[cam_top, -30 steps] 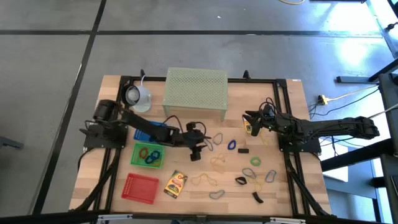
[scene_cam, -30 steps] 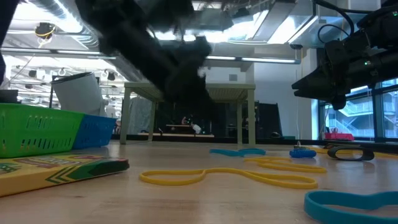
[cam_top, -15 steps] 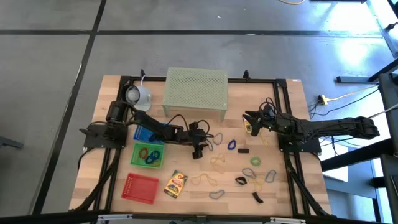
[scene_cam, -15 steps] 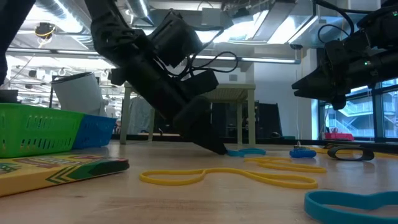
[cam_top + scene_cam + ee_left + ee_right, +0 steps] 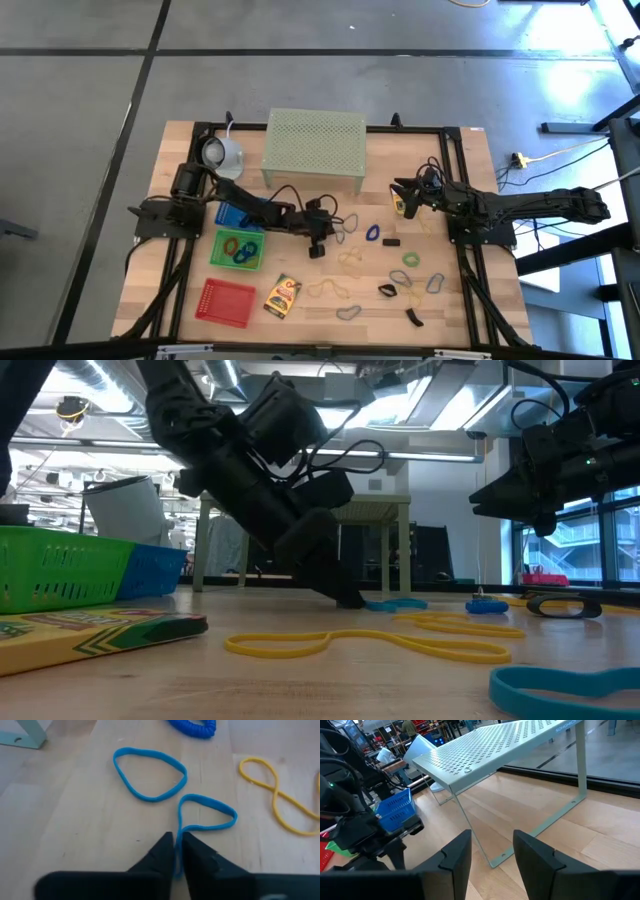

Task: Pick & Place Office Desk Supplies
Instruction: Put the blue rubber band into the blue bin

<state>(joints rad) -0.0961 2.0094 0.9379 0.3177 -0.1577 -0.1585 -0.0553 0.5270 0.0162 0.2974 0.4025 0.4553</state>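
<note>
Left tool (image 5: 176,851) now pinched on blue loop (image 5: 206,815); was open.

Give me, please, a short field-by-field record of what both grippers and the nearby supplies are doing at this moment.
left gripper: down at the table's middle, shut on blue rubber band
second blue band: lying free just beyond
yellow band: lying loose beside them
right gripper: raised, open, empty, facing green mesh stand
green basket: holds several bands

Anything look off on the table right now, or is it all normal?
Nothing damaged or spilled. One oddity: the blue loop pinched in the left gripper is pulled into a teardrop. The right gripper waits open near the mesh stand.
</note>
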